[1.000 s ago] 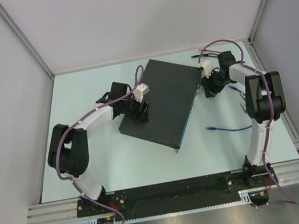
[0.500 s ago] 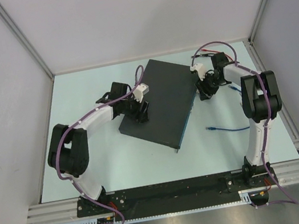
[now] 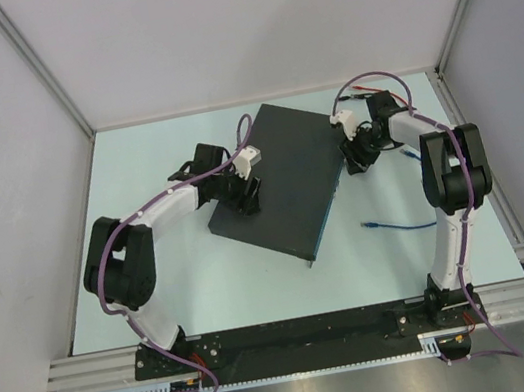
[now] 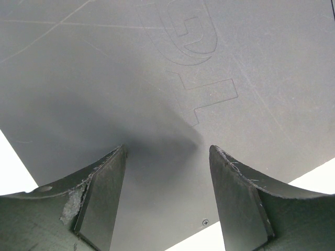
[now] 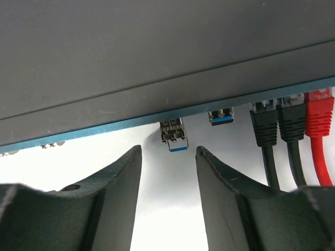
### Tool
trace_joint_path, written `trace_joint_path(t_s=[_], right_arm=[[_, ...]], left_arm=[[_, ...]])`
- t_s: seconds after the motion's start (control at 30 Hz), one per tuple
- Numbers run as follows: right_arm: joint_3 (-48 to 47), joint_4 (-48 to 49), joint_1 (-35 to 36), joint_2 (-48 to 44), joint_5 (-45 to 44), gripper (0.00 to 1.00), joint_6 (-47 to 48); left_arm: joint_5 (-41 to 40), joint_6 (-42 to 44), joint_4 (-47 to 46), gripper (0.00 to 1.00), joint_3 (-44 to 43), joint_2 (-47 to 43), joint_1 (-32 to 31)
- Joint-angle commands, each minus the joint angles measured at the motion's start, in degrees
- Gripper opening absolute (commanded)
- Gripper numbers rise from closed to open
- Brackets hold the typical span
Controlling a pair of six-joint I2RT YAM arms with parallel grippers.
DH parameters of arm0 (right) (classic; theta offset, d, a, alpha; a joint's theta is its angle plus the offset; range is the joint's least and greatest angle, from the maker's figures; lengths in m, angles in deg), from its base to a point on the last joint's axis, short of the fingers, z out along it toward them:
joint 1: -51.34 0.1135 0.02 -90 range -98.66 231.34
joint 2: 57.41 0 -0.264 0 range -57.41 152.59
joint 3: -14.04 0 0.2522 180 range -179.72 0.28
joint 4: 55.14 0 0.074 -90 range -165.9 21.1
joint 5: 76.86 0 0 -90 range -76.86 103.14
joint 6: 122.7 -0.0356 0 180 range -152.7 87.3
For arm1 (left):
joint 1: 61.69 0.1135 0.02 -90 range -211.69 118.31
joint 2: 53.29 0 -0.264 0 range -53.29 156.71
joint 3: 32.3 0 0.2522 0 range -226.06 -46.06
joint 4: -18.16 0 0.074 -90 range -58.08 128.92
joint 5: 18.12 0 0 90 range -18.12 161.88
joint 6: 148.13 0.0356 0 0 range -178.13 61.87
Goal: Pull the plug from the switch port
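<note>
Switch (image 3: 284,177) lies flat on the pale worktop (image 3: 207,287), turned at an angle, far-centre of the scene; its thin blue edge faces right; dark-grey top with a faint embossed logo in the left wrist view.

Left fingers (image 4: 99,204) spread wide over the switch's top near its left corner; nothing between them; tips low against the surface, contact cannot be told; a small screw (image 4: 205,222) sits near the box edge between the tips.

Right fingers (image 5: 104,209) at the switch's right edge, far end; spread, gripping nothing; pointed at the port face.

Plug (image 5: 172,135), small, metal, with a blue tip, sticks out of a port under the blue edge; it sits just beyond the gap between the right fingertips, roughly centred, not touched by either finger.

To its right: a second blue-tipped insert (image 5: 221,116), seated deeper; then two black plugs (image 5: 264,128) with black cables; then a red plug (image 5: 319,112) at the frame edge; all still seated in ports.

Loose blue cable (image 3: 399,225) lies on the worktop near-right of the switch, apart from it.
</note>
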State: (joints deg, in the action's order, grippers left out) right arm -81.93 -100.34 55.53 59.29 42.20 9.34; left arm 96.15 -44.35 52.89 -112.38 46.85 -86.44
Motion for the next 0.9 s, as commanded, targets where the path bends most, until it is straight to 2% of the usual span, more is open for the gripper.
trace_joint_path(t_s=[0.0,0.2,0.43,0.63,0.7,0.87], right_arm=[[-2.77,1.03,0.38,0.54,1.44,0.49,-0.03],[-3.21,1.21,0.56,0.63,1.35,0.39,-0.12],[-3.21,0.60,0.47,0.80,1.26,0.17,0.23],[-3.04,-0.99,0.47,-0.16,0.47,0.03,0.85],[-2.43,-1.08,0.47,-0.69,0.30,0.00,0.76],[-0.32,-1.08,-0.14,-2.09,-0.14,0.00,0.76]], left_arm=[[0.25,0.28,0.30,0.70,-0.03,0.06,-0.38],[0.34,0.19,0.30,0.70,-0.21,0.32,-0.38],[0.78,-0.07,0.21,0.70,-0.82,0.94,-0.38],[1.39,-0.33,0.12,0.70,-1.09,1.46,-0.38],[1.48,-0.51,0.12,0.70,-1.26,1.38,-0.38],[1.92,-0.95,0.30,0.70,-2.05,2.16,-0.38]])
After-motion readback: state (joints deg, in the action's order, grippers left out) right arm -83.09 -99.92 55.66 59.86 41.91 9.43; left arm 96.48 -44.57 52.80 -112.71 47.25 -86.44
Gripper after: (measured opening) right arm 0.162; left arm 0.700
